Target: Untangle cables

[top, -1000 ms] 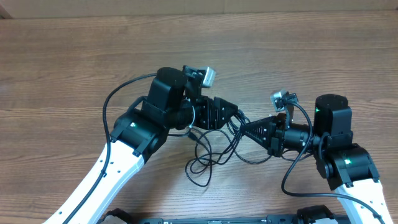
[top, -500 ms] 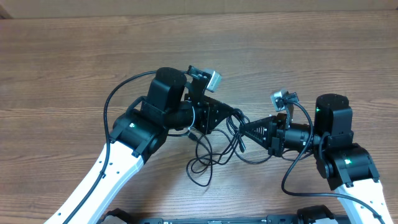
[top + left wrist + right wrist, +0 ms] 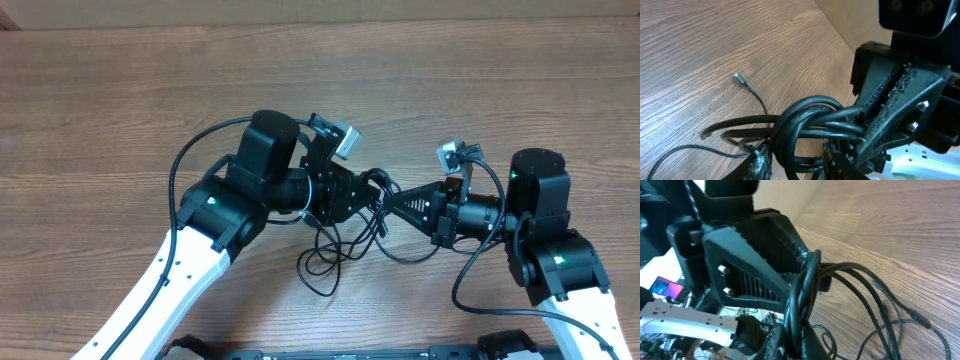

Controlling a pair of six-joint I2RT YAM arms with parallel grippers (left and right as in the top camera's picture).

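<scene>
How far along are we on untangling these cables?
Done: little; the cables are one tangled bundle, with a plug end lying clear on the table. In hand: the right gripper is shut on the bundle, and the left gripper straddles its loop, grip unclear. Left: pulling the cords apart; slack loops overlap on the table below.
</scene>
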